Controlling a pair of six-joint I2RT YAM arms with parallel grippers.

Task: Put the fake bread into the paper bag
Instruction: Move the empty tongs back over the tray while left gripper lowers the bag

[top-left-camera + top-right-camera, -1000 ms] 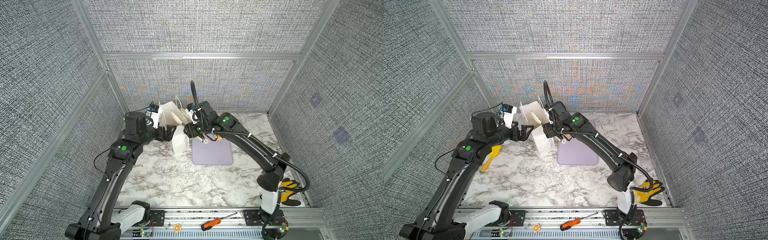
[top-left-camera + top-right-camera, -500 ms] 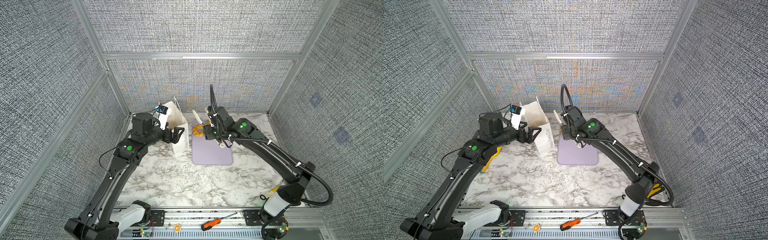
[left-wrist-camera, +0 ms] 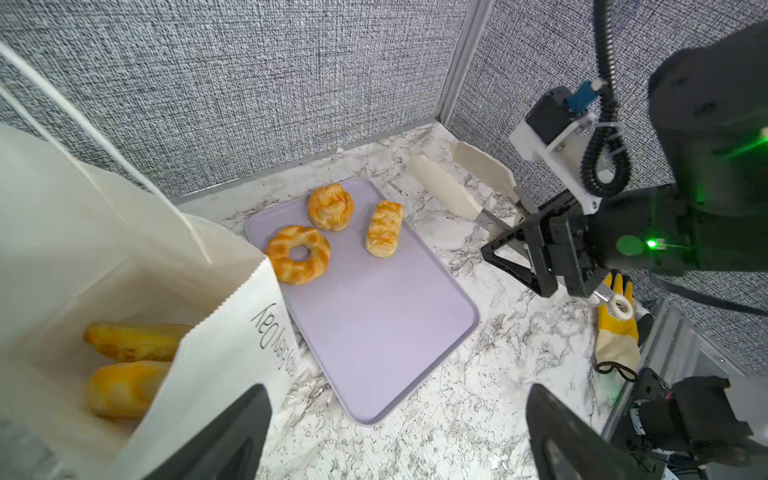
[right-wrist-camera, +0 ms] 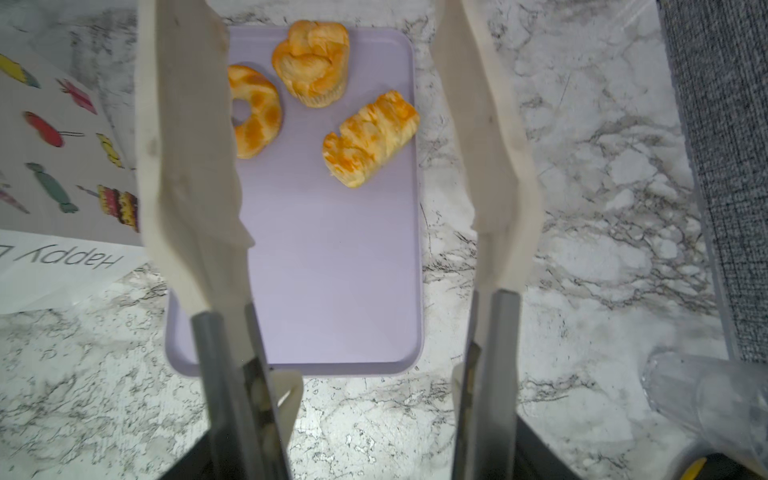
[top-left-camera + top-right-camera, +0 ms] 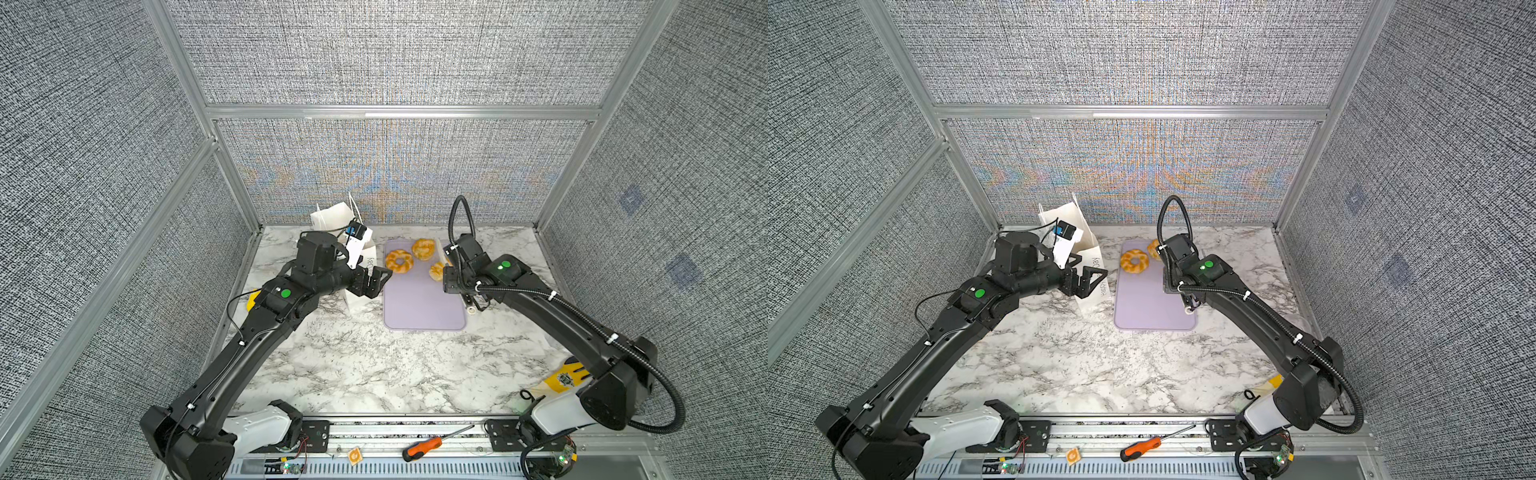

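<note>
Now draws back from the paper bag (image 3: 124, 270), nine o'clock of tray (image 3: 374, 332) — grips tongs (image 4: 187, 166) in right tool (image 3: 523, 249), blades apart, empty; keeps left tool (image 5: 372, 281) agape; leaves three fake bread (image 3: 298, 254) at tray's twelve, unbagged.

Fake bread (image 3: 133, 341) half hidden
Paper bag (image 3: 224, 345) wall covers part of two pieces inside; right arm (image 5: 1246, 311) hides another on the tray (image 5: 1142, 307).

Golden-orange fake bread (image 3: 331, 207), lilac tray (image 3: 374, 316), white paper bag (image 3: 232, 332), cream tongs (image 4: 187, 145), grey-veined marble table (image 3: 457, 415)
</note>
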